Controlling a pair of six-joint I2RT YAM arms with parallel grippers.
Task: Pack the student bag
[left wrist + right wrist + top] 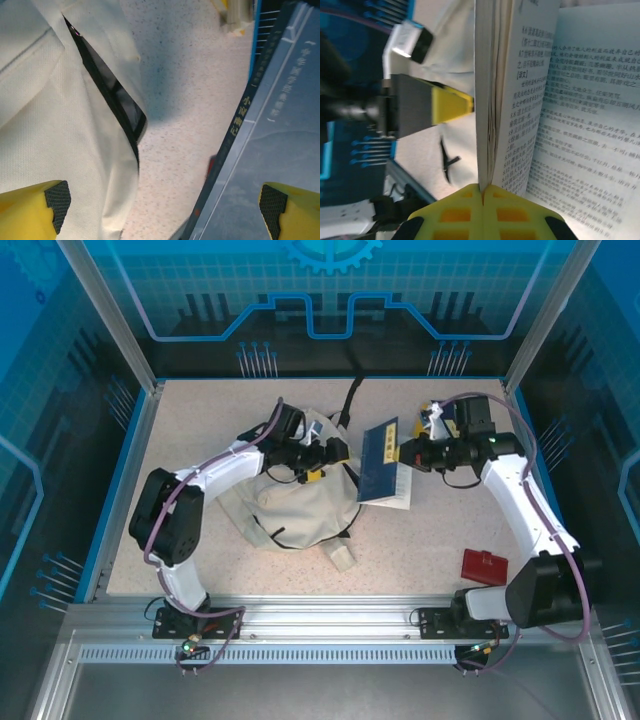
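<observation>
Spotted the student bag [290, 510] slumped centre-left on the table [200, 420]. Found the left fingers [322, 458] spread wide over its upper right edge, gripping nothing. Caught the right fingers [482, 192] pinched tight on a blue book [380, 455], propped up just right of the bag. Also noticed a red thing [484, 566] lower right.

The right gripper [482, 190] has its yellow fingers pinched together on the edge of a book [570, 100], whose printed page spreads away to the right. Just left of the pages, the left gripper [462, 102] points a yellow finger at them. Behind it is pale cloth, probably the bag [447, 35], on a speckled table [415, 155].
</observation>
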